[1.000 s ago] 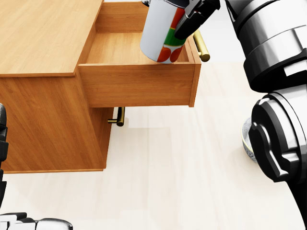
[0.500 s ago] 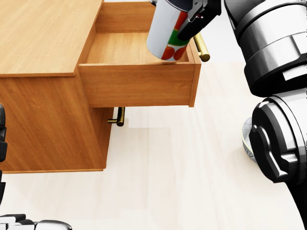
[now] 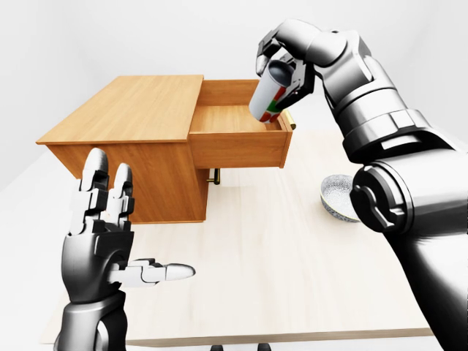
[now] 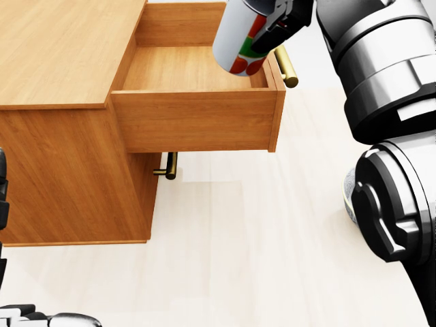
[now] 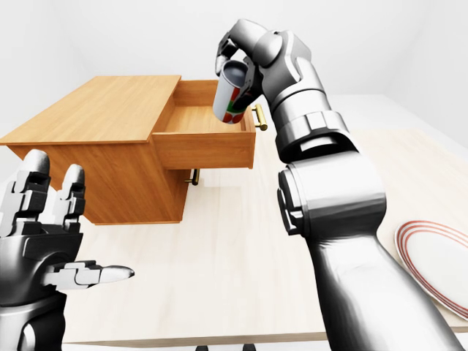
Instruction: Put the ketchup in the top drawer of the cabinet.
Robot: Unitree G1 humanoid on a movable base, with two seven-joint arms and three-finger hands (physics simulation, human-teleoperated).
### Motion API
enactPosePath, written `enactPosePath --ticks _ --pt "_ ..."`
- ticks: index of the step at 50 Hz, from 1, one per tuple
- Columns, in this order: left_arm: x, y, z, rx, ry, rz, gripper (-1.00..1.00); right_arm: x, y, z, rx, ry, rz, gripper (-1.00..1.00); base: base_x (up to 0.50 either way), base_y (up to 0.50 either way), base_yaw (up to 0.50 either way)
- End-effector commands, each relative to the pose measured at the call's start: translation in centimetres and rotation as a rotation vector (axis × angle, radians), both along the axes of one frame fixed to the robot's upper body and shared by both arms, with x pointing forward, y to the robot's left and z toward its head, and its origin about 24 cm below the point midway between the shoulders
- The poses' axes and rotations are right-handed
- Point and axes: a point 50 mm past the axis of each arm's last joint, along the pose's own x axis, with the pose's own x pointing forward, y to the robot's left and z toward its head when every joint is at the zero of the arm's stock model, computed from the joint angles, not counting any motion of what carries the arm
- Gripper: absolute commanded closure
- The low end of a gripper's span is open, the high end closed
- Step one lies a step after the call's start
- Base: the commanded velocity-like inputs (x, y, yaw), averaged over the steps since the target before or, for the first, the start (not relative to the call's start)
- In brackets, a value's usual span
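The ketchup point(image 4: 238, 37) is a white can with a red and green label, tilted over the right end of the open top drawer point(image 4: 184, 68). My right hand point(image 3: 281, 79) is shut round its upper part, at the top of the head view. The can's lower end hangs over the drawer's open inside, beside the brass handle point(image 4: 287, 67). The drawer's wooden floor shows bare. The wooden cabinet point(image 3: 124, 110) stands at the left of the table. My left hand point(image 3: 110, 219) is raised at lower left with its fingers spread, holding nothing.
A patterned bowl point(image 3: 338, 197) sits on the pale table to the right of the cabinet, partly behind my right arm. A red-rimmed plate point(image 5: 439, 259) lies at the far right. The lower drawer is closed, and its brass handle point(image 4: 170, 165) shows beneath the open one.
The ketchup and my right hand have moved up and a little to the right in the head view. My left hand and the drawer have not moved.
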Motion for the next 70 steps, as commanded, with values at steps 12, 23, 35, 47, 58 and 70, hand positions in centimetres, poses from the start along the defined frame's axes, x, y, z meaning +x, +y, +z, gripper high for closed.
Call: enactPosePath --ticks 12,23,35,47,58,70 --pt "0.0 0.0 -0.1 0.0 0.003 -0.002 -1.0 0.5 -0.6 -1.8 0.055 -0.005 -0.039 1.0 0.0 0.0 0.0" --pt "-0.1 -0.2 -0.1 0.002 0.009 -0.008 -1.0 0.6 -0.7 -2.0 0.044 -0.001 -0.044 1.0 0.0 0.0 0.0" --pt "-0.1 -0.2 -0.1 0.002 0.008 -0.008 -1.0 0.7 -0.6 -2.8 0.041 0.019 -0.043 1.0 0.0 0.0 0.0" --pt "0.0 -0.2 -0.1 0.001 0.007 -0.008 -1.0 0.9 -0.4 -4.1 0.013 0.074 -0.026 1.0 0.0 0.0 0.0" --pt "-0.1 -0.2 -0.1 0.002 0.009 -0.01 -1.0 1.0 -0.4 -4.8 0.02 0.098 -0.018 1.0 0.0 0.0 0.0" --pt "0.0 -0.3 -0.3 0.002 0.018 -0.011 -1.0 0.8 -0.6 -3.3 0.04 0.049 -0.027 -1.0 0.0 0.0 0.0"
